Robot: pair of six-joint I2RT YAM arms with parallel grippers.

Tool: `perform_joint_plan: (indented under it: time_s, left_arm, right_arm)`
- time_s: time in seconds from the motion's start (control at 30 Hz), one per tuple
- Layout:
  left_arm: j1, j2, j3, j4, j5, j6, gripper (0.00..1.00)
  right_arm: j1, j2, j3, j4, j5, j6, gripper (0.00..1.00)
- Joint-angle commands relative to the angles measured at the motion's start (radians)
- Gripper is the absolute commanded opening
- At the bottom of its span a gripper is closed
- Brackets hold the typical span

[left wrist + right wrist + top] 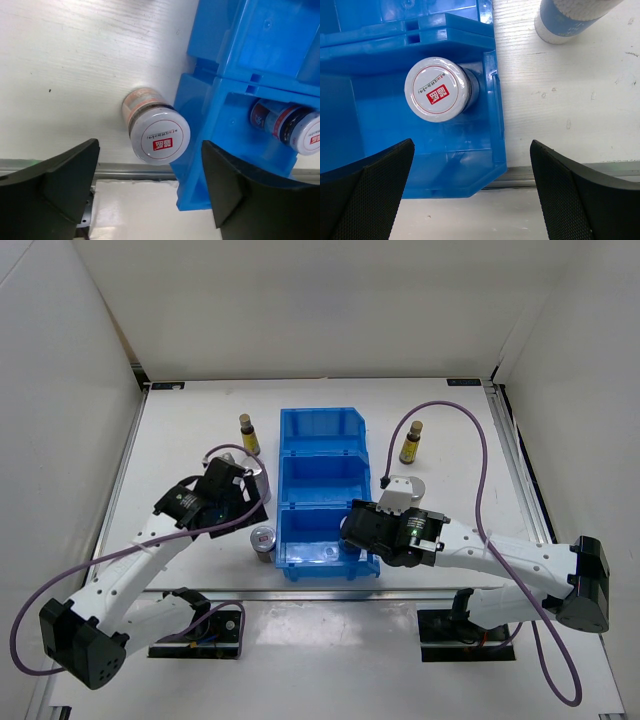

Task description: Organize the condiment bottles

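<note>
Left wrist view: the left jaws stand spread and empty over a red-marked jar (156, 135) on the counter (75, 60), just beside the near corner of the blue bin (260, 45). The right jaws, spread too, hang over a second jar (438, 89) inside the bin's near compartment; a white-blue cylinder (570, 20) stands on the counter just outside.

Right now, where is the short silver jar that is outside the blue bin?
In the top view the jar stands on the table, left of centre, beside the left wall of the blue bin's near compartment.
</note>
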Motion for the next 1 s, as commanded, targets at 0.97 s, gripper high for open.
perform_joint_plan:
  time_s: [0.97]
  left_arm:
    - [-0.004,0.179,-0.101,0.013,0.050,-0.449,0.97]
  right_arm:
    - [0.005,-0.018,0.020,0.016,0.028,0.003,1.00]
